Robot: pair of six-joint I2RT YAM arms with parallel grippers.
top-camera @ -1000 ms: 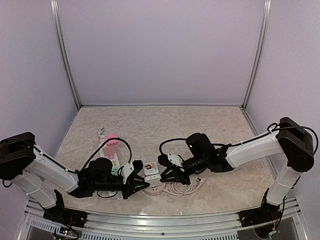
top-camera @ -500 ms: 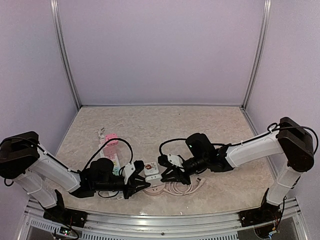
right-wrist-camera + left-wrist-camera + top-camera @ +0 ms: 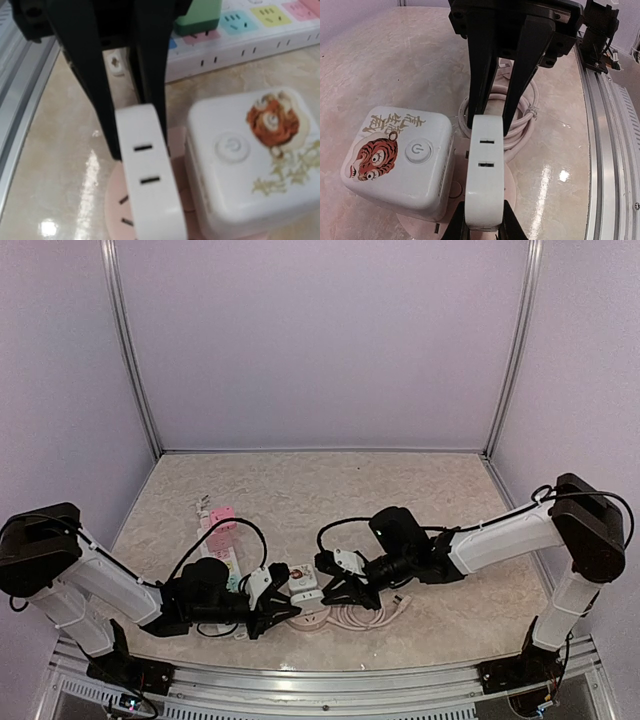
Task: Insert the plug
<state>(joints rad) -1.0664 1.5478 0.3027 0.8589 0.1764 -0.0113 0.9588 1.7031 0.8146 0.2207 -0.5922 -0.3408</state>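
The plug (image 3: 485, 175) is a long white block with two slots, standing on a round pink socket base (image 3: 449, 194). My left gripper (image 3: 484, 225) is shut on its near end. At the far end the black fingers of my right gripper (image 3: 490, 125) close on it from the other side. In the right wrist view the plug (image 3: 147, 185) runs to the bottom edge and hides my right fingers; the left gripper (image 3: 137, 135) clamps its far end. From above, both grippers (image 3: 290, 607) (image 3: 322, 595) meet at the plug (image 3: 306, 594).
A white cube with a tiger picture and a power button (image 3: 400, 165) sits on the same base, a small gap from the plug's side. A coiled pink cable (image 3: 522, 125) lies to the right of it. A power strip (image 3: 222, 540) lies to the left, and the metal rail (image 3: 610, 150) runs along the near table edge.
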